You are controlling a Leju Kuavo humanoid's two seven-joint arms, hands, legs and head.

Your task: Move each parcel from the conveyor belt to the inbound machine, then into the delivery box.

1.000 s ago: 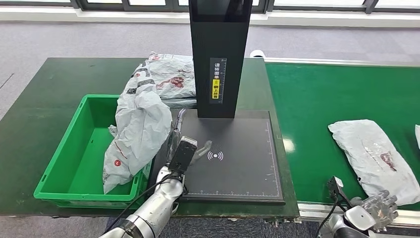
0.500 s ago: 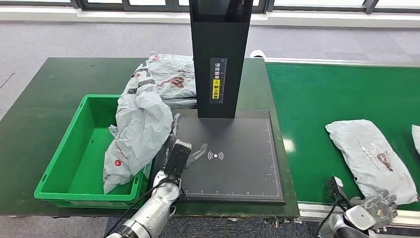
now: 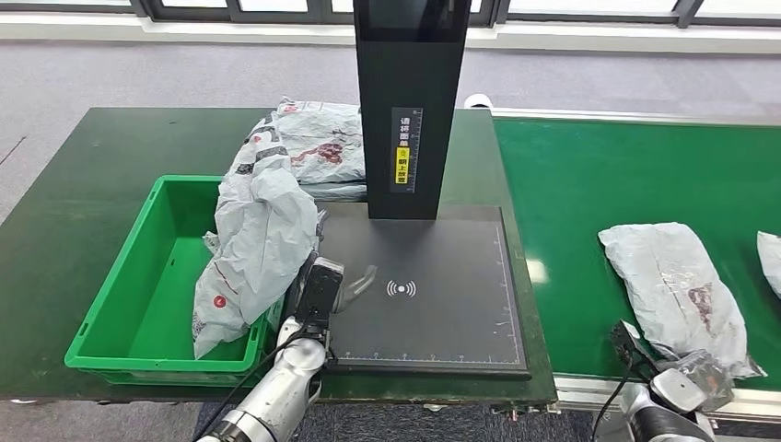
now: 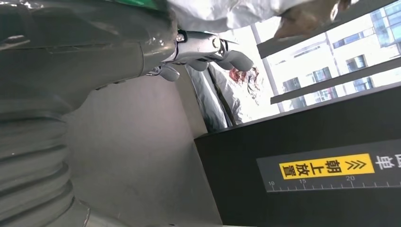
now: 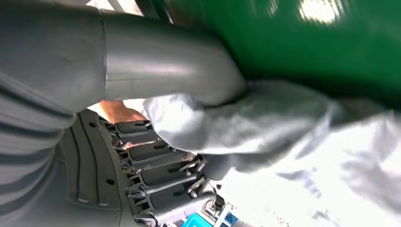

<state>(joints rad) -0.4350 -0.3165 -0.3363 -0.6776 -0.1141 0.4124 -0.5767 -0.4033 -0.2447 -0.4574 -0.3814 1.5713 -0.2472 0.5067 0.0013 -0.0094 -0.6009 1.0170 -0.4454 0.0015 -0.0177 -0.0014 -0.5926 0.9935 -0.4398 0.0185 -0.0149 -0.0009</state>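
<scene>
One grey parcel (image 3: pixel 261 249) hangs over the wall of my green box (image 3: pixel 106 295), half in and half out. More bags (image 3: pixel 313 147) sit on the table behind it. My left hand (image 3: pixel 355 278) rests on the black scanner pad (image 3: pixel 442 285), beside that parcel, fingers loose and holding nothing. The next parcel (image 3: pixel 677 290) lies on the green belt (image 3: pixel 589 175). My right hand (image 5: pixel 156 161) has its thumb under and fingers on top of the parcel's edge, so I think it holds it. That parcel must go to the scanner, then the box. Another parcel (image 3: pixel 770 258) waits at the edge.
</scene>
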